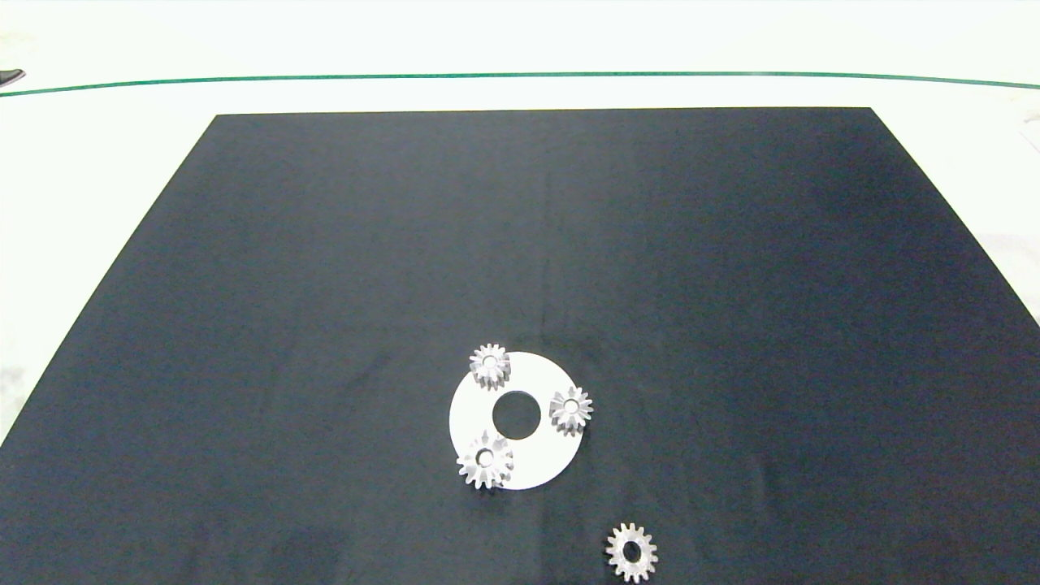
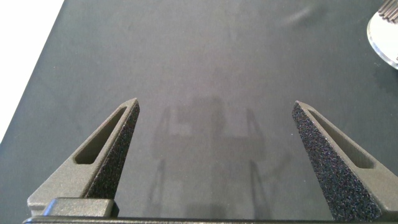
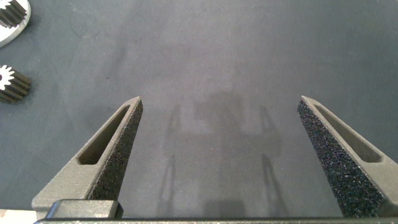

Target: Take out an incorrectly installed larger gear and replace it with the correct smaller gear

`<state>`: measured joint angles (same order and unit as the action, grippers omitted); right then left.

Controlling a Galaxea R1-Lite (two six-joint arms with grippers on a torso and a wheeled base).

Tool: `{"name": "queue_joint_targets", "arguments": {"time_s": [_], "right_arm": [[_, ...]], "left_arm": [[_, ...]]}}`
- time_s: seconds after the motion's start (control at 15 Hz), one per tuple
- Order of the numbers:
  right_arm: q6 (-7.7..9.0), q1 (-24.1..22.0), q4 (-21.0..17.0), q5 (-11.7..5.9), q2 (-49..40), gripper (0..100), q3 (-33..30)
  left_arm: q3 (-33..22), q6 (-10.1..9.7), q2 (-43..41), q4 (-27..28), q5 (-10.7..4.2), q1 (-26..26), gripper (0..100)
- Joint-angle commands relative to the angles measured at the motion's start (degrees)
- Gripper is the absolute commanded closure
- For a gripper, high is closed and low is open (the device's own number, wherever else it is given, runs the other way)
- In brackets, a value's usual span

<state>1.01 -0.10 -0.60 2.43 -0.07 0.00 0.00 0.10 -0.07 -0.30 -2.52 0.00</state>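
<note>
Both tools hang wide open and empty over the dark mat (image 1: 325, 284), out of the head view. The larger gear (image 1: 485, 460) sits on the near-left of the white disc (image 1: 532, 467) on the tabletop; the smaller gear (image 1: 631, 552) lies loose, near right. Approach the larger gear from above with the left tool (image 2: 216, 134), avoiding the 2 neighbouring gears; the right tool (image 3: 219, 134) waits.

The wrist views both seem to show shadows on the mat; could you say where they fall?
Left wrist view: a faint shadow lies on the black mat between the open left hand fingers. Right wrist view: the same below the open right hand.
</note>
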Motion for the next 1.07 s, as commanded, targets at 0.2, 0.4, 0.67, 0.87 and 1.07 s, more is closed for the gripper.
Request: {"name": "queue_joint_targets", "arguments": {"time_s": [0.2, 0.4, 0.67, 0.87, 1.07], "right_arm": [[0.04, -0.4, -0.4, -2.25, 1.1, 0, -0.3], [1.62, -0.6, -0.9, -2.51, 2.7, 0, -0.9], [4.44, 0.2, -15.8, -1.37, 10.2, 0, -16.7], [5.05, 1.0, -17.7, 0.47, 21.4, 0, -25.0], [11.91, 1.6, -17.6, 1.09, 34.6, 0, -32.4]], "left_arm": [[-0.3, 0.17, 1.0, 0.2, -0.11, 0.1, 0], [-2.5, 2.80, 3.3, 1.1, -0.20, 0.0, 0], [-21.9, 3.77, 14.2, 20.0, 0.33, -0.5, 0], [-34.2, 11.15, 27.4, 26.3, 0.33, -0.6, 0], [-49.9, 12.73, 46.7, 27.8, 0.24, 0.0, 0]]}}
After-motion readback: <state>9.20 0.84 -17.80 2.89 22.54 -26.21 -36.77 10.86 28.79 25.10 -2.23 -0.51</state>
